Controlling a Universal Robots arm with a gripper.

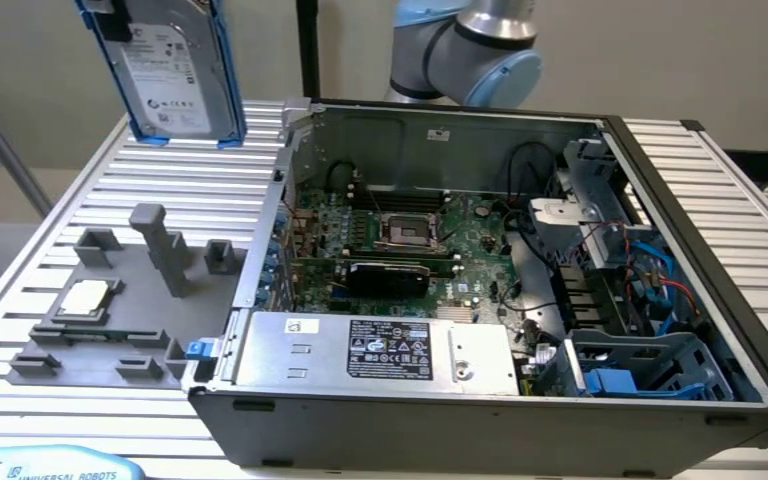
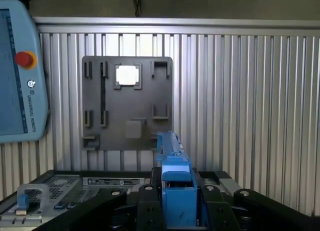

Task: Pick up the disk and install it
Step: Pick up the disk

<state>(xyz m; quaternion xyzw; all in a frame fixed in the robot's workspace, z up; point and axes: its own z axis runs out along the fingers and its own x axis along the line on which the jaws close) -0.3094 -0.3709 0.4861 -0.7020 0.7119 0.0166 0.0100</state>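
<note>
Gripper clamps disk — flat, blue-framed.

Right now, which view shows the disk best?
The exterior view: the disk hangs above the ribbed table, with its white label and blue carrier facing the camera. The wrist view sees it edge-on, with its blue carrier gripped by the claw.

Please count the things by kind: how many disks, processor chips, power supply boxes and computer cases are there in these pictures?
disk: 1
processor chip: 1
power supply box: 1
computer case: 1
Total: 4
</note>
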